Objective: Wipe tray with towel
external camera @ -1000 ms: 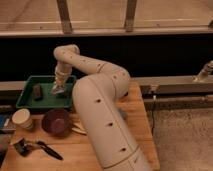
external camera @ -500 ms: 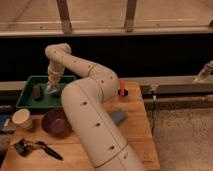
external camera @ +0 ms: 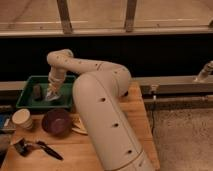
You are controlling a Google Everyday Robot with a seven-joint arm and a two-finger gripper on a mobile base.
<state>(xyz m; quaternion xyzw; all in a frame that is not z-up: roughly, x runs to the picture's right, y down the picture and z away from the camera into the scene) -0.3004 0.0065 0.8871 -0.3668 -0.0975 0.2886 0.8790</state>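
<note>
Tray (external camera: pixel 30 80): a green tray sits at the far left end of the wooden table (external camera: pixel 95 150), close to the dark back wall.
Towel (external camera: pixel 53 95): a pale, crumpled cloth lies inside the tray, toward its right half, directly under the tool.
Gripper (external camera: pixel 52 90): it hangs at the end of the white arm (external camera: pixel 100 100), lowered into the tray and meeting the towel; whether it pinches the cloth or merely presses on it cannot be told.
Dark object (external camera: pixel 37 92): a small upright item stands in the tray, left of the towel and apart from it.
Bowl (external camera: pixel 56 121): a dark red bowl rests on the table in front of the tray.
Cup (external camera: pixel 22 119): a pale cup stands left of the bowl.
Black utensil (external camera: pixel 37 148): lies near the table's front edge.
Writing: no brand, label or lettering can be read on anything.
</note>
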